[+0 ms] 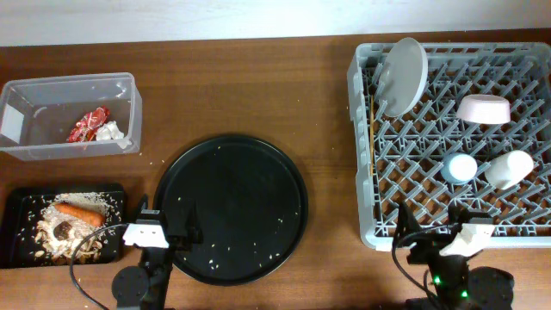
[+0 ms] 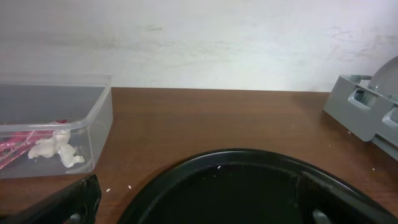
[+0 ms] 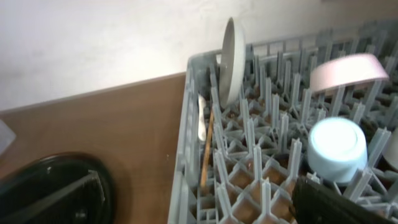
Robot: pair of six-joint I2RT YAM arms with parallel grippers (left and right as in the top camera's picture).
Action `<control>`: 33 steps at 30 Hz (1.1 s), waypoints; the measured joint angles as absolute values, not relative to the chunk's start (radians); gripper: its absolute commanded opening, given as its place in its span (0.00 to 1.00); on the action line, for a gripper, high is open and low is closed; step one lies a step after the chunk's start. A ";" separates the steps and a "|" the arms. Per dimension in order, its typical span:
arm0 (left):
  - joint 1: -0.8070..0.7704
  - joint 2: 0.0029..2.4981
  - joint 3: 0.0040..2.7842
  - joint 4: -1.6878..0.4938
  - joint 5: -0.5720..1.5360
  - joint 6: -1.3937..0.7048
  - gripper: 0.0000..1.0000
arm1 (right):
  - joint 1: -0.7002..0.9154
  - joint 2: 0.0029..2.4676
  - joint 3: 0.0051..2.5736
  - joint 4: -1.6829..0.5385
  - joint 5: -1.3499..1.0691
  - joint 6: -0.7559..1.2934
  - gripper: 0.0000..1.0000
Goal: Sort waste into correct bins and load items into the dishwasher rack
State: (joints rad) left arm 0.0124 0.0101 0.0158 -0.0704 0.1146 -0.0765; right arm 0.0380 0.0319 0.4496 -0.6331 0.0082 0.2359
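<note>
open table between round tray and rack

Both grippers well above the table along the six o'clock edge. At seven o'clock, left black two-finger gripper aimed toward twelve, level, jaws spread wide, gripping nothing. At five o'clock, right black two-finger gripper aimed toward twelve, tilted slightly down, jaws spread wide, gripping nothing.

The rack fills the right of the bench, with the plate at its far left, the bowl right of that, and the left cup and right cup nearer. The round tray sits mid-bench. Left of it, the tub, holding wrapper and paper, lies behind the flat tray, which holds carrot and lump.
</note>
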 measured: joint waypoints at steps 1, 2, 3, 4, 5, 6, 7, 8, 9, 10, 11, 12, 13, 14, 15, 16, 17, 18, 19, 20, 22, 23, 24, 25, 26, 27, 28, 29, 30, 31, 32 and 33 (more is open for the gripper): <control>0.012 0.010 0.016 -0.070 0.115 -0.076 0.99 | 0.023 0.024 0.421 -0.588 0.006 0.237 0.99; 0.012 0.010 0.016 -0.071 0.115 -0.076 0.99 | -0.001 0.017 0.382 -0.540 0.001 0.237 0.99; 0.012 0.010 0.016 -0.070 0.115 -0.076 0.99 | -0.008 0.016 0.361 -0.512 -0.001 0.237 0.98; 0.012 0.010 0.016 -0.070 0.115 -0.076 0.99 | -0.010 0.016 0.347 -0.481 -0.003 0.236 0.99; 0.012 0.010 0.016 -0.070 0.115 -0.076 0.99 | -0.015 0.016 0.329 -0.420 -0.006 0.236 0.99; 0.012 0.010 0.016 -0.070 0.115 -0.076 0.99 | -0.025 0.015 0.306 -0.337 -0.007 0.236 0.99; 0.012 0.010 0.016 -0.070 0.115 -0.076 0.99 | -0.034 0.015 0.290 -0.305 -0.007 0.237 0.99; 0.012 0.010 0.016 -0.071 0.115 -0.076 0.99 | -0.042 0.015 0.266 -0.255 -0.009 0.237 0.99; 0.012 0.010 0.016 -0.070 0.115 -0.076 0.99 | -0.053 0.015 0.236 -0.201 -0.009 0.236 0.99; 0.012 0.010 0.016 -0.070 0.115 -0.076 0.99 | -0.059 0.015 0.212 -0.181 -0.009 0.236 0.99; 0.012 0.010 0.016 -0.070 0.115 -0.076 0.99 | -0.059 0.015 0.197 -0.165 -0.009 0.236 0.99; 0.012 0.010 0.016 -0.070 0.115 -0.076 0.99 | -0.059 0.015 0.183 -0.149 -0.009 0.236 0.99; 0.012 0.010 0.016 -0.070 0.115 -0.076 0.99 | -0.059 0.015 0.169 -0.131 -0.010 0.236 0.99; 0.012 0.010 0.016 -0.070 0.115 -0.076 0.99 | -0.059 0.015 0.146 -0.078 -0.010 0.236 0.99; 0.012 0.010 0.016 -0.070 0.115 -0.076 0.99 | -0.059 0.014 0.121 -0.031 -0.010 0.236 0.99; 0.012 0.010 0.016 -0.070 0.115 -0.076 0.99 | -0.059 0.013 0.078 0.031 -0.013 0.237 0.99; 0.012 0.010 0.016 -0.070 0.115 -0.076 0.99 | -0.059 0.013 0.043 0.084 -0.017 0.236 0.99; 0.012 0.010 0.016 -0.070 0.115 -0.076 0.99 | -0.059 0.013 0.024 0.084 -0.017 0.237 0.99; 0.012 0.010 0.016 -0.070 0.115 -0.076 0.99 | -0.060 0.013 0.014 0.083 -0.017 0.236 0.99; 0.012 0.010 0.016 -0.070 0.115 -0.076 0.99 | -0.066 0.013 0.013 0.075 -0.017 0.236 0.99; 0.012 0.010 0.016 -0.070 0.115 -0.076 0.99 | -0.087 0.011 0.014 0.023 -0.017 0.236 0.99; 0.012 0.010 0.016 -0.070 0.115 -0.076 0.99 | -0.101 0.011 0.013 -0.033 -0.018 0.236 0.99; 0.012 0.010 0.016 -0.070 0.115 -0.076 0.99 | -0.113 0.012 0.011 -0.074 -0.016 0.236 0.99; 0.012 0.010 0.016 -0.070 0.115 -0.076 0.99 | -0.118 0.012 0.011 -0.074 -0.016 0.236 0.99; 0.012 0.010 0.016 -0.070 0.115 -0.076 0.99 | -0.118 0.012 0.011 -0.075 -0.016 0.236 0.99; 0.012 0.010 0.016 -0.070 0.115 -0.076 0.99 | -0.118 0.012 0.011 -0.075 -0.016 0.236 0.99; 0.012 0.010 0.016 -0.070 0.115 -0.076 0.99 | -0.118 0.012 0.011 -0.075 -0.016 0.236 0.99; 0.012 0.010 0.016 -0.070 0.115 -0.076 0.99 | -0.118 0.012 0.011 -0.075 -0.016 0.236 0.99; 0.012 0.010 0.016 -0.070 0.115 -0.076 0.99 | -0.118 0.012 0.011 -0.075 -0.016 0.236 0.99; 0.012 0.010 0.016 -0.070 0.115 -0.076 0.99 | -0.118 0.012 0.011 -0.075 -0.016 0.236 0.99; 0.012 0.010 0.016 -0.070 0.115 -0.076 0.99 | -0.118 0.012 0.011 -0.075 -0.016 0.236 0.99; 0.012 0.010 0.016 -0.070 0.115 -0.076 0.99 | -0.118 0.012 0.011 -0.075 -0.016 0.236 0.99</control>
State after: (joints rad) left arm 0.0124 0.0101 0.0158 -0.0704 0.1146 -0.0765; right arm -0.1184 0.0120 0.0109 -0.0746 -0.0162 0.2363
